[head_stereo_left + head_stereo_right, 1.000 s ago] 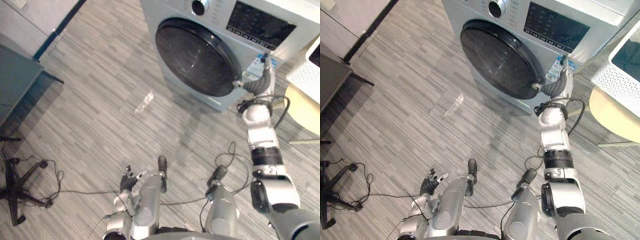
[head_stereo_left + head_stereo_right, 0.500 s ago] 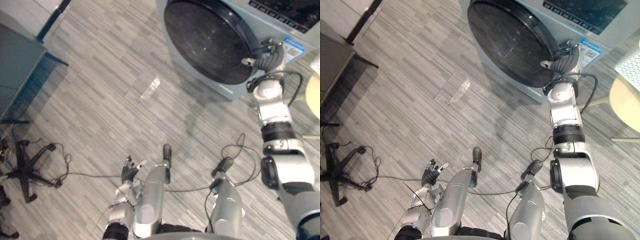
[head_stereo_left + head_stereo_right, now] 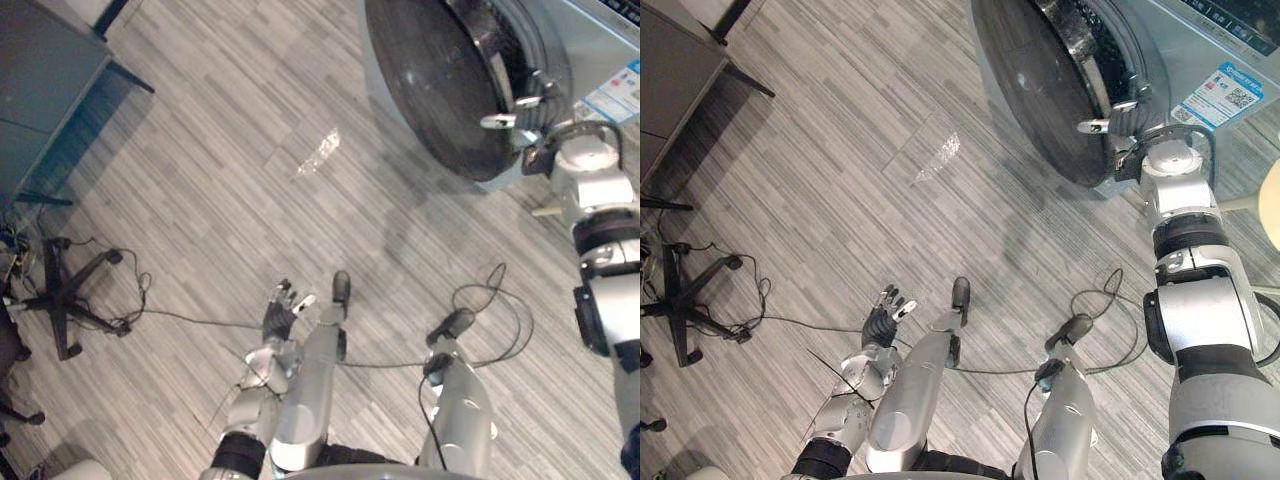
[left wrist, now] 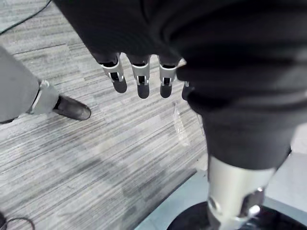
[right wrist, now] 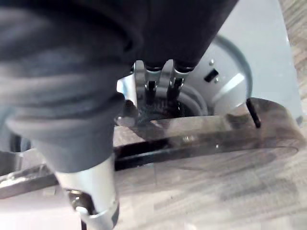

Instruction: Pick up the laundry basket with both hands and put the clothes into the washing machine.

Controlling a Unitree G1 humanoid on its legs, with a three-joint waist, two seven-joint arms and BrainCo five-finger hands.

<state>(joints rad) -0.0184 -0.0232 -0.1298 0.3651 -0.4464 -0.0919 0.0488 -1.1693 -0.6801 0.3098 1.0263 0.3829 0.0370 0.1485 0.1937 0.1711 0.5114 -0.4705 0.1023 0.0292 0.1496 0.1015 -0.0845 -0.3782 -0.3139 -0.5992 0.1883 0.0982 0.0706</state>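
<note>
The grey washing machine (image 3: 600, 45) stands at the upper right. Its round dark glass door (image 3: 440, 85) is swung partly open, and the drum opening (image 5: 165, 108) shows behind it in the right wrist view. My right hand (image 3: 528, 118) holds the door's free edge, with its fingers (image 5: 153, 76) hooked over the rim (image 5: 216, 139) and the thumb on the outer side. My left hand (image 3: 282, 310) hangs low over the floor beside me, its fingers (image 4: 139, 84) straight and apart, holding nothing.
Grey wood-look floor lies in front of the machine. A dark table (image 3: 40, 60) stands at the upper left, and a chair base (image 3: 65, 300) with loose cables stands below it. A pale round seat (image 3: 1272, 200) sits right of the machine.
The washing machine door was shut and now stands partly open, drawn outward by my right hand. The camera has shifted, so the machine sits higher and further right. My left hand stays idle.
</note>
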